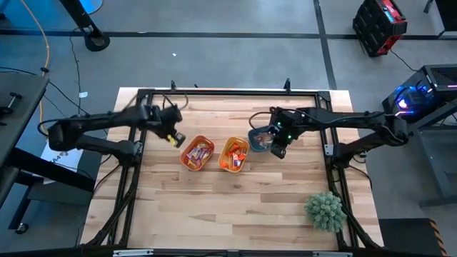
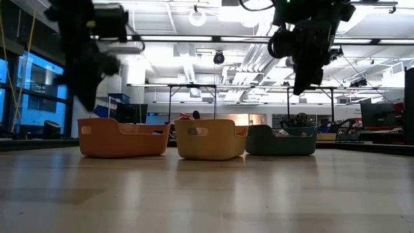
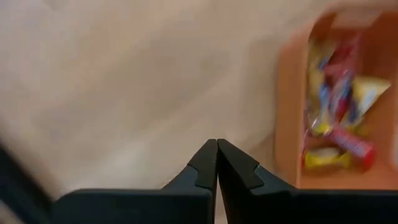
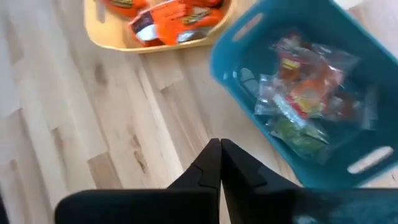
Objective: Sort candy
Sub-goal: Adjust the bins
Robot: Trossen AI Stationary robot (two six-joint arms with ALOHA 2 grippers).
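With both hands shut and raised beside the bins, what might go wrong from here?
1. The right hand hangs shut and empty close to the blue bin; descending, it might clip the rim and shove the bin.
2. The left hand is shut beside the orange bin; reaching for candy shut, it would just push.

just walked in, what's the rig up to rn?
Two arms are sorting candy into three small bins on the wooden table. The orange bin, yellow-orange bin and blue bin sit in a row, each already holding wrapped sweets. The left gripper hangs above bare table beside the orange bin, fingers shut and empty. The right gripper is at the blue bin, also shut with nothing in it. No loose candy shows on the table. A green spiky plant sits at one corner.
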